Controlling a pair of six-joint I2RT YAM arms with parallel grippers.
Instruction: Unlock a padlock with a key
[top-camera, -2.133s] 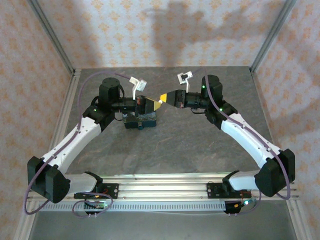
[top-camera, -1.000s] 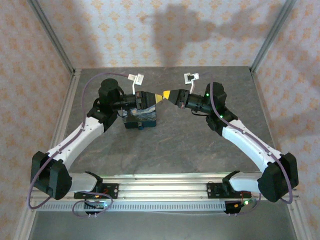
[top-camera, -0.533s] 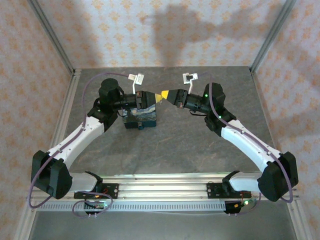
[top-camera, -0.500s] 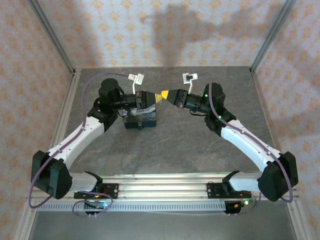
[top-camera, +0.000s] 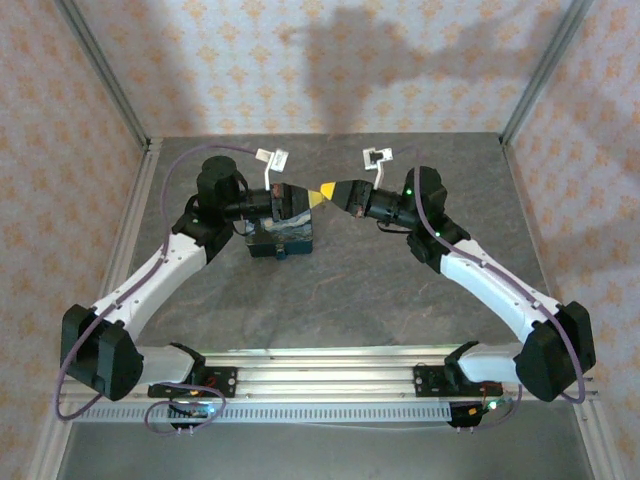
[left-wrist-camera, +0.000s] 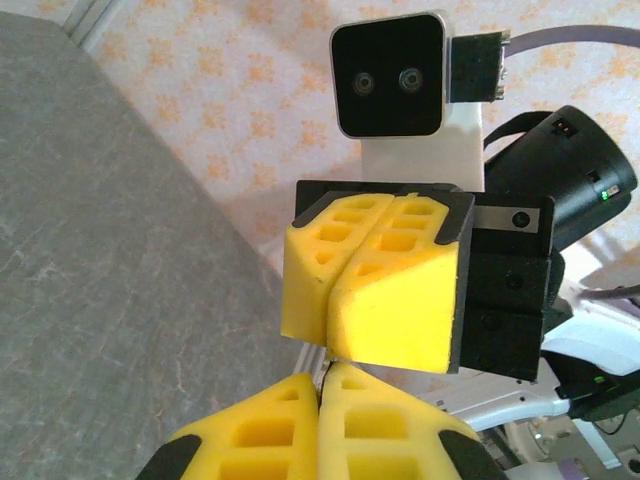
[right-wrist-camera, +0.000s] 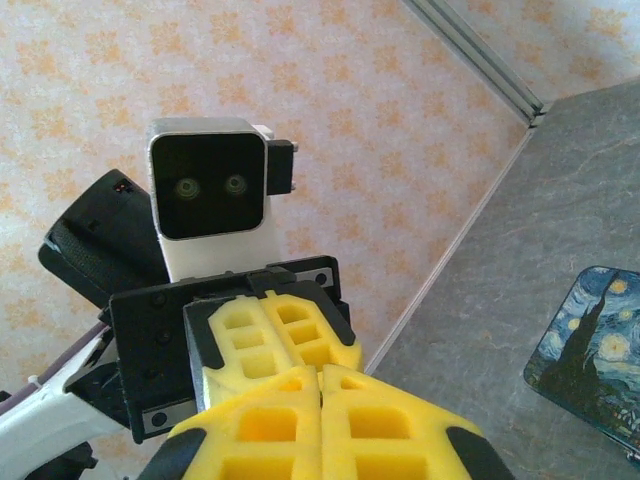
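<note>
Little of the task was judged to be done. The two grippers were seen tip to tip in the air above the far side of the box (top-camera: 285, 233). The left gripper (left-wrist-camera: 321, 380) was shut, its pads pressed flat together, and the right gripper (right-wrist-camera: 321, 378) was likewise closed, pad against pad. At the seam where the tips met, a thin dark sliver (left-wrist-camera: 325, 368) was made out in the left wrist view (a key, perhaps, though too little of it was shown to tell). Which gripper was gripping it could not be told.

The padlock (top-camera: 283, 253) was taken to be the small bluish nub at the near edge of the box, well below both grippers. Its loop was too small to be read as open or closed. Nearly everything was therefore judged to be left: a key had to be brought down to the lock, seated and turned.

The pads (left-wrist-camera: 395, 305) were yellow, blocky and wedge-shaped, cut with square pockets, and looked soft and matt. The box was flat and rectangular, painted dark blue with yellow swirls. The table (top-camera: 350, 290) was grey and mottled like stone.
</note>
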